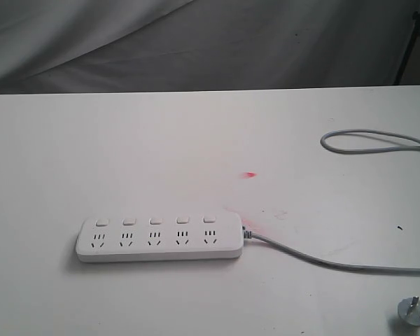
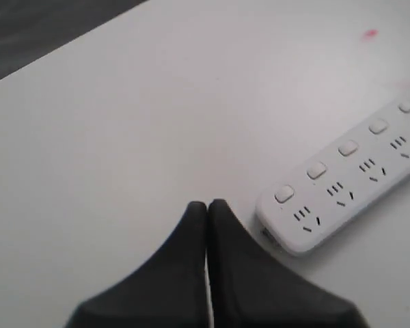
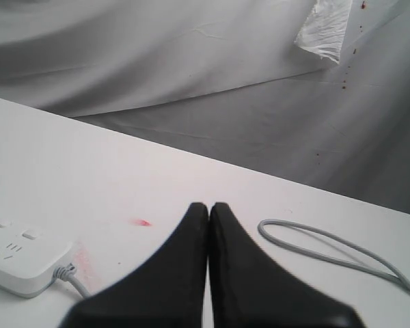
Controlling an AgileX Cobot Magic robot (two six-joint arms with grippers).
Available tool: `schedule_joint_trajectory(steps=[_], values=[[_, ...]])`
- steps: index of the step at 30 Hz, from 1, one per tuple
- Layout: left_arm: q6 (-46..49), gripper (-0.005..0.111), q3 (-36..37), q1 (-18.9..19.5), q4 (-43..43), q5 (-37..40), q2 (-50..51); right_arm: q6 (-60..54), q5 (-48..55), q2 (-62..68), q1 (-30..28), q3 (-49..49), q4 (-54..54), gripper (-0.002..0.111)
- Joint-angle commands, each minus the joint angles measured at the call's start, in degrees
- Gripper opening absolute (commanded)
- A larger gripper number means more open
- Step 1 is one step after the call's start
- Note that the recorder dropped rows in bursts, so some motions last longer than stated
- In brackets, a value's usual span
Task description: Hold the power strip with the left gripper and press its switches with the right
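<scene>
Power strip [image 1: 161, 239], a long flat white plastic bar with rounded ends, lies flat on the white desk [image 1: 126, 140], close to the near edge and left of its middle, with its long side parallel to that edge. Five small white rounded-square switches [image 1: 155, 221] run in a row along its far side, each above one of five sockets [image 1: 154, 240]. From its right end a grey cord [image 1: 315, 259] trails toward the right edge. A loop of the same cord [image 1: 378, 140] lies by the right edge, nearer the far right corner. A round grey plug [image 1: 414, 311] sits at the near right corner. A small red mark [image 1: 249, 174] shows on the desk beyond the strip's right end.

The black left gripper [image 2: 207, 205] is clenched, its fingers pressed together on nothing, near the strip's cordless end [image 2: 348, 181] but apart from it. The black right gripper [image 3: 209, 205] is likewise clenched and empty, over the desk between the strip's cord end [image 3: 20, 263] and the loop. Grey cloth [image 1: 196, 42] hangs behind the far edge.
</scene>
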Motion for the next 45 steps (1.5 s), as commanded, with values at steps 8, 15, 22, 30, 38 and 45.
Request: schedule_joint_trajectory(steps=[8, 15, 22, 30, 38, 45], values=[[37.2, 0.000, -5.7, -0.3, -4.0, 11.7, 18.8, 0.1, 0.0, -0.4, -0.3, 0.2, -0.3, 0.000], [51.3, 0.006, -5.7, -0.3, -3.8, 11.5, 25.0, 0.1, 0.0, -0.4, -0.3, 0.2, -0.3, 0.000], [54.4, 0.010, -5.6, -0.3, -3.6, 13.1, 30.3, 0.1, 0.0, -0.4, -0.3, 0.2, -0.3, 0.000], [53.0, 0.016, -5.6, -0.3, -5.7, 13.1, 33.3, 0.1, 0.0, -0.4, -0.3, 0.2, -0.3, 0.000], [53.3, 0.063, -5.6, -0.3, -5.7, 10.8, 33.4, 0.1, 0.0, -0.4, -0.3, 0.2, -0.3, 0.000], [49.9, 0.070, -5.6, -0.3, -5.7, 10.7, 35.7, 0.1, 0.0, -0.4, -0.3, 0.2, -0.3, 0.000]])
